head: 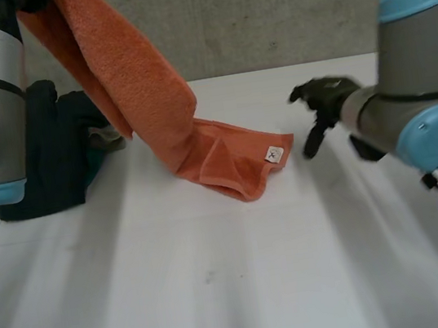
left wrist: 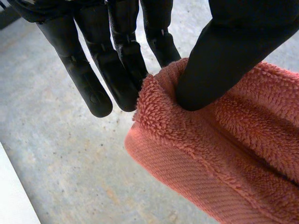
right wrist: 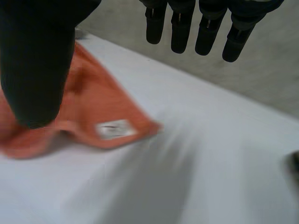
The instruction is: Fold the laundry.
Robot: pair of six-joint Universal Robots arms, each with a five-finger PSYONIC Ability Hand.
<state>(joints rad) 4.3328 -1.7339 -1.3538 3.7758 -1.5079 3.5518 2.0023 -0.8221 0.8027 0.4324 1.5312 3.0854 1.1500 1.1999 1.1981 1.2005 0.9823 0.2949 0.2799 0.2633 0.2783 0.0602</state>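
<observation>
Towel (head: 157, 107) hangs from the left hand (left wrist: 224, 60), held high over the table's far left, its upper edge pinched between thumb and fingers. Its lower end lies on the table (head: 238, 293) near the middle, tagged corner (head: 274, 154) flat. The right hand (head: 321, 99) is just right of that corner, apart from it, fingers straight. A heap of clothes (head: 54, 164) sits left of the towel, on the table.

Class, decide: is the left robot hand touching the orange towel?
Touching. The left wrist view shows the left robot hand pinching the orange towel between thumb and fingers.
</observation>
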